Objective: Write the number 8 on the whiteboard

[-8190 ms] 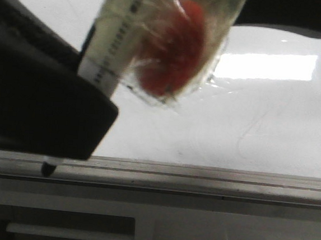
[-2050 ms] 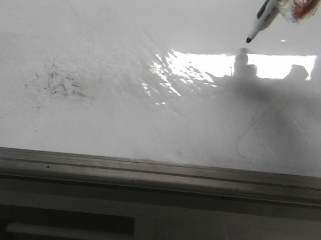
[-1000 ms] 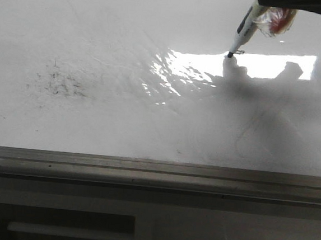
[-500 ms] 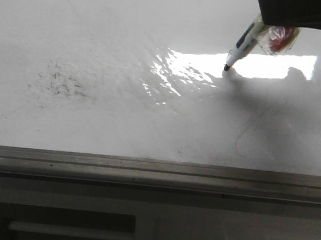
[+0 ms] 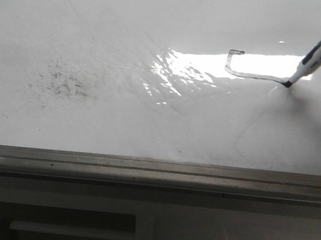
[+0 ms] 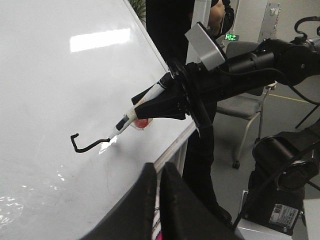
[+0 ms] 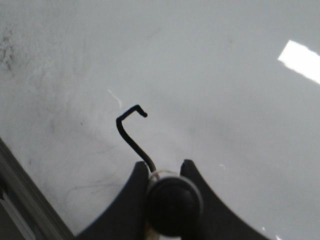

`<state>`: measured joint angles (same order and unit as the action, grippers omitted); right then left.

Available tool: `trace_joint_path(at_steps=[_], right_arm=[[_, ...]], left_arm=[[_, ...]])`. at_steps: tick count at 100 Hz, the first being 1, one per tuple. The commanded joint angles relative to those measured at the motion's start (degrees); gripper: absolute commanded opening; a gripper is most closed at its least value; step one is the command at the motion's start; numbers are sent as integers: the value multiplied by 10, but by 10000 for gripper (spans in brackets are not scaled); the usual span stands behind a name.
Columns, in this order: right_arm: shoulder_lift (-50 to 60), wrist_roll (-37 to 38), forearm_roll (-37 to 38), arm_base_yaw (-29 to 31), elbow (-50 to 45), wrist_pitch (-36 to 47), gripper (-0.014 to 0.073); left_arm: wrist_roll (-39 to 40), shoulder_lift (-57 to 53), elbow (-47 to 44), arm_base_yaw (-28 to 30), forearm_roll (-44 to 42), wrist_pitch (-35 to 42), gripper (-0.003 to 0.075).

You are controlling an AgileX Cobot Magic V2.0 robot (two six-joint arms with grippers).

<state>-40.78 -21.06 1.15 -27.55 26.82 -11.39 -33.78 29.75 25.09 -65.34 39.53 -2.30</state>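
The whiteboard (image 5: 101, 25) is glossy white with glare. On it is the start of the number 8 (image 5: 249, 75): a thin black line with a small hook and one long stroke. It also shows in the left wrist view (image 6: 87, 146) and the right wrist view (image 7: 127, 135). My right gripper (image 7: 164, 165) is shut on a black-tipped marker (image 5: 312, 59), whose tip touches the end of the line. In the left wrist view the right gripper (image 6: 170, 100) reaches over the board. My left gripper (image 6: 158, 167) is shut and empty, apart from the board's edge.
A patch of grey speckled smudges (image 5: 59, 83) lies on the board's left part. A grey metal edge strip (image 5: 145, 166) runs along the near side. Beside the board a person in dark clothes (image 6: 170, 30), a chair (image 6: 250, 107) and robot hardware (image 6: 285, 165) stand.
The marker tip came down onto the board, drew a small hook, then ran down and to the right, leaving the black line. My right gripper has moved to the view's right edge.
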Motion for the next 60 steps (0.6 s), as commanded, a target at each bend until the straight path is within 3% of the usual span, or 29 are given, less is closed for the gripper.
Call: trace_joint_path(at_steps=[1,41,60], right_arm=[[-6,-14,15,13,0,-66,-60],[-16,-14,-25,-26,-14,-45,-63],[-37,-14,-25,-60,-14,3,-63]], left_arm=[[4,6,17,-2,5,30,-20],[4,6,17,-2,5,30,-20],[4,6,17,-2,5,30,-20]])
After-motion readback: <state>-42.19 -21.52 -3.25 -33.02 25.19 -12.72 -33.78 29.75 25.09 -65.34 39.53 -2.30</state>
